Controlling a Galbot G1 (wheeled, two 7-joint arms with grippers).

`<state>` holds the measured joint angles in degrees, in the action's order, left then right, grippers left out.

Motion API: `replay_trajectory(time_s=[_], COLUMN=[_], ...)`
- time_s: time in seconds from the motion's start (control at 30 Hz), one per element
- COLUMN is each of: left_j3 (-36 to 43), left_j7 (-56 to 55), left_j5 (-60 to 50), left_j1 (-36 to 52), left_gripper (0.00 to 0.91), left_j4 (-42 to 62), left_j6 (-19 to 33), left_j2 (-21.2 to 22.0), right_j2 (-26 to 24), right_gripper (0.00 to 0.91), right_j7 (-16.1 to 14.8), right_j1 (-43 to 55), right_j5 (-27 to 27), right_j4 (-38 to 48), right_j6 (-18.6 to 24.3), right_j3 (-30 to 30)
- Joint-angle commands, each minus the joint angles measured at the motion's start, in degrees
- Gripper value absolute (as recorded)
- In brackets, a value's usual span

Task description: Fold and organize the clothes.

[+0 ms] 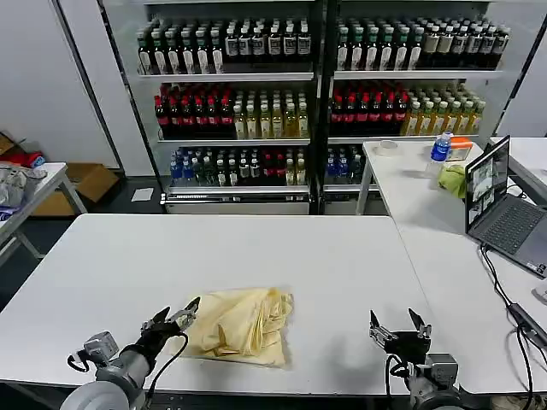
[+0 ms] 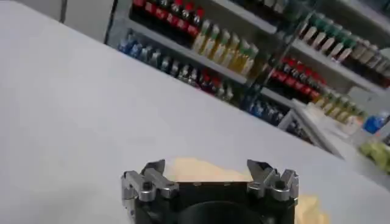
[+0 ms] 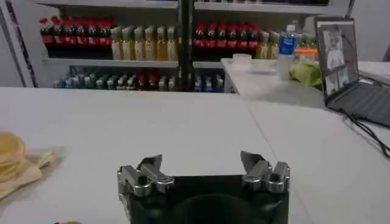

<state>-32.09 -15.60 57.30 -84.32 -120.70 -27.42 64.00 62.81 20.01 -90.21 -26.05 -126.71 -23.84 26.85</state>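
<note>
Your left tool (image 1: 177, 315) sits at the near edge of the bench (image 1: 256, 248), fingers spread wide with nothing between them, its tips just at the left edge of the shirt (image 1: 244, 326). In the left wrist view the tool (image 2: 207, 170) points over that cream fabric (image 2: 201, 170). The shirt lies crumpled in a rough rectangle on the bench, near the front edge, left of centre. Your right tool (image 1: 398, 325) rests well apart from the shirt at the near right of the bench, also wide and empty; its wrist view (image 3: 201, 163) shows the shirt (image 3: 18, 161) off to one side. Beyond stand the bottle shelves (image 1: 316, 77) and a laptop (image 1: 500, 205).
</note>
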Motion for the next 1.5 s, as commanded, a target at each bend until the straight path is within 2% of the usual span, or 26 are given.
replay_trajectory(time_s=[0.03,0.4,0.77,0.83,0.93,0.97,1.0,1.03,1.07,1.23,1.5], left_j3=[-2.59,-0.17,-0.53,-0.43,-0.29,-0.26,-0.24,-0.22,-0.21,-0.25,-1.05], left_j7=[2.19,3.58,5.54,6.58,7.3,7.41,7.5,7.64,7.82,8.51,9.33], left_j5=[2.03,3.27,10.51,10.84,11.65,11.85,12.0,12.3,12.45,13.24,16.49], left_j1=[-0.23,1.9,4.03,3.92,4.18,4.32,4.57,4.72,4.82,5.19,4.97], left_gripper=[0.907,0.907,0.907,0.877,0.746,0.393,0.272,0.202,0.071,0.01,0.01], left_j4=[5.87,7.66,9.08,9.21,9.92,10.27,10.77,11.08,11.19,12.24,13.11], left_j6=[-4.77,-5.62,-5.53,-5.53,-5.53,-5.45,-5.39,-4.99,-4.86,-4.07,-4.3], left_j2=[-1.19,-0.27,0.34,0.42,0.71,0.81,0.89,0.93,0.97,1.04,1.66], right_j2=[-0.24,0.05,0.59,0.63,0.82,0.88,0.93,0.98,1.07,1.39,1.87], right_gripper=[0.907,0.907,0.907,0.907,0.907,0.907,0.907,0.907,0.907,0.907,0.907], right_j7=[0.0,0.07,0.18,0.16,0.16,0.16,0.16,0.16,0.17,0.18,0.16], right_j1=[-0.11,-0.5,-0.95,-1.08,-1.46,-1.64,-1.72,-1.79,-1.99,-2.58,-3.56], right_j5=[-0.31,-0.31,-0.16,-0.14,-0.11,-0.07,-0.05,-0.05,-0.02,0.07,0.27], right_j4=[-0.2,-0.59,-1.09,-1.22,-1.47,-1.57,-1.62,-1.67,-1.78,-2.24,-3.01], right_j6=[0.06,-0.02,-0.27,-0.27,-0.28,-0.28,-0.29,-0.29,-0.28,-0.27,-0.3], right_j3=[0.38,0.72,0.83,1.02,1.29,1.41,1.45,1.54,1.65,2.06,2.64])
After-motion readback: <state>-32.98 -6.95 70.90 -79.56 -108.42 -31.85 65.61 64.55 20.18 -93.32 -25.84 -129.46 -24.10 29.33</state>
